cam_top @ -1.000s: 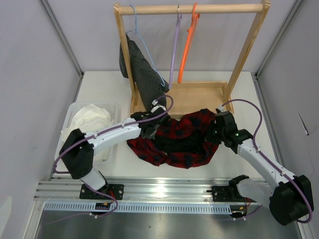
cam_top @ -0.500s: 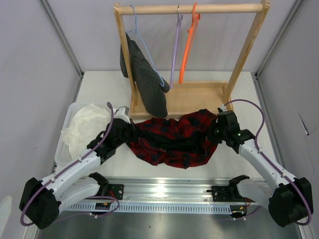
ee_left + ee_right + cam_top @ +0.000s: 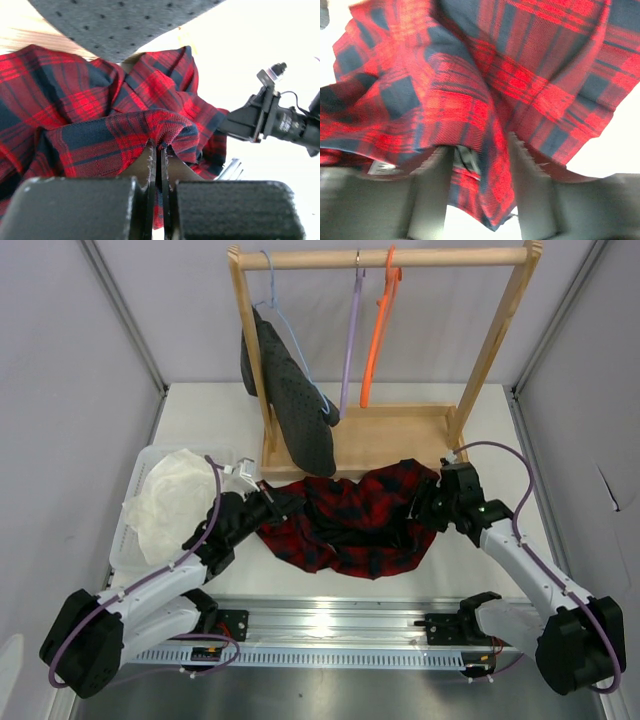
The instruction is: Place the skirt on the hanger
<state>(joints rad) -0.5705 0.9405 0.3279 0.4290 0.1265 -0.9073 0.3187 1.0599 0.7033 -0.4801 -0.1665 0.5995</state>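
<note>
Skirt [image 3: 350, 525] heaped mid-table, touching rack base [image 3: 395, 435]; left gripper [image 3: 159, 150] pinches fold, right gripper [image 3: 480, 152] spread; hanger [image 3: 350, 340] on rail [image 3: 450, 257] beside grey garment [image 3: 295, 410].

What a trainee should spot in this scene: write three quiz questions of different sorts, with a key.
1. True or false: the lilac hanger hangs bare on the rack's rail.
2. What colour is the hanger that carries the grey dotted garment?
3. The left gripper is shut on: A the white cloth; B the skirt; C the orange hanger.
Key: 1 true; 2 light blue; 3 B.
</note>
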